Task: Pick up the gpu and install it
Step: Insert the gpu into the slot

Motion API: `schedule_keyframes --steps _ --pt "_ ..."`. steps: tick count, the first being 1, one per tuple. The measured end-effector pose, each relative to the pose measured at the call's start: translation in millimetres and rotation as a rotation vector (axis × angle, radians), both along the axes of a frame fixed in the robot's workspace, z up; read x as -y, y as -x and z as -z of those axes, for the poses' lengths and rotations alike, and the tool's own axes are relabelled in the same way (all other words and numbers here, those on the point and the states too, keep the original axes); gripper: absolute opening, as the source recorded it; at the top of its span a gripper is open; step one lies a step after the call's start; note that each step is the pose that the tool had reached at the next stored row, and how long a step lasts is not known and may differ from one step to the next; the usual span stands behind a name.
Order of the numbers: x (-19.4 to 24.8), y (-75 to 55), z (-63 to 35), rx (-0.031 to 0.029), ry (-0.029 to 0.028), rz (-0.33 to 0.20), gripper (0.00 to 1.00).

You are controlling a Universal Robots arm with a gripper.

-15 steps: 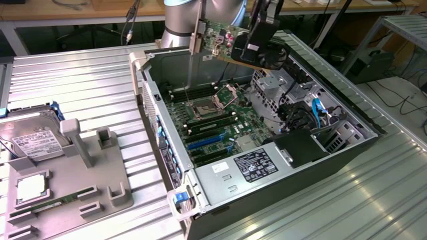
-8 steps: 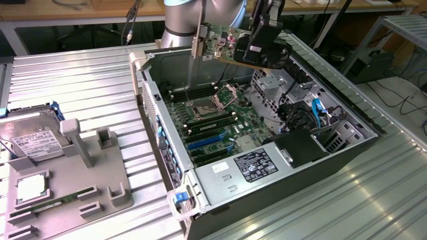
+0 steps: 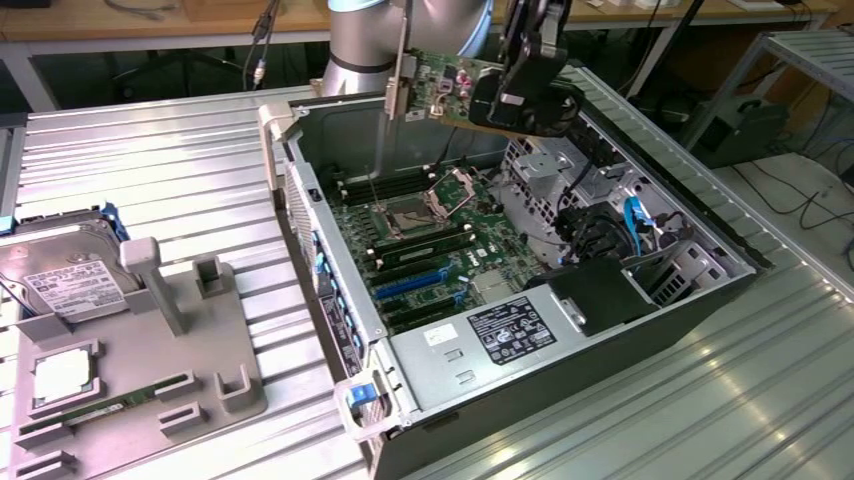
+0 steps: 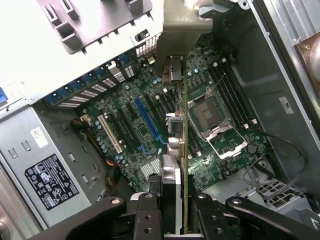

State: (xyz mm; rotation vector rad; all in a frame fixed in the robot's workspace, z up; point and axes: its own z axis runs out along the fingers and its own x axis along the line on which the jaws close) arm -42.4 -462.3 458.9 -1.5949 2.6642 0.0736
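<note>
Gpu: we see the gpu (image 3: 434,92) held in the air on edge, over the twelve o'clock rim of the open computer case (image 3: 694,215) in the exterior view, clear of the motherboard (image 3: 441,240).
Gripper: the gripper (image 3: 523,100) has its fingers (image 4: 147,212) closed on the card, one on each face.
Step in hand: we judge this to be the carry and line-up over the slots, with the card not yet seated.
Doing it well: we would keep the card's lower edge parallel to the long blue slot (image 4: 142,117), hold it plumb, and line the bracket up with the rear wall before any descent. A thin board pinched at one end can pivot, so we would go slowly and straight.
Materials: the card is a thin, rigid board with a green face showing, studded with small parts, and a flat silvery bracket at one end.
Surroundings: the case is painted sheet metal with sharp folded edges. The table (image 3: 174,160) is ribbed metal. At nine o'clock, a grey fixture tray (image 3: 200,350) carries a hard drive (image 3: 54,270).
</note>
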Motion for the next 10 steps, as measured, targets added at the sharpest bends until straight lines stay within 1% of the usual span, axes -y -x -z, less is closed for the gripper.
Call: schedule_keyframes --steps 2,5,7,10 --pt "-0.1 -0.3 0.5 -0.0001 -0.0048 -0.007 0.28" --pt "-0.1 -0.8 1.4 0.0009 -0.0057 -0.026 0.28" --pt "-0.1 -1.0 2.3 0.0056 -0.0058 -0.043 0.28" --pt "-0.1 -1.2 3.6 0.0149 -0.0055 -0.071 0.28"
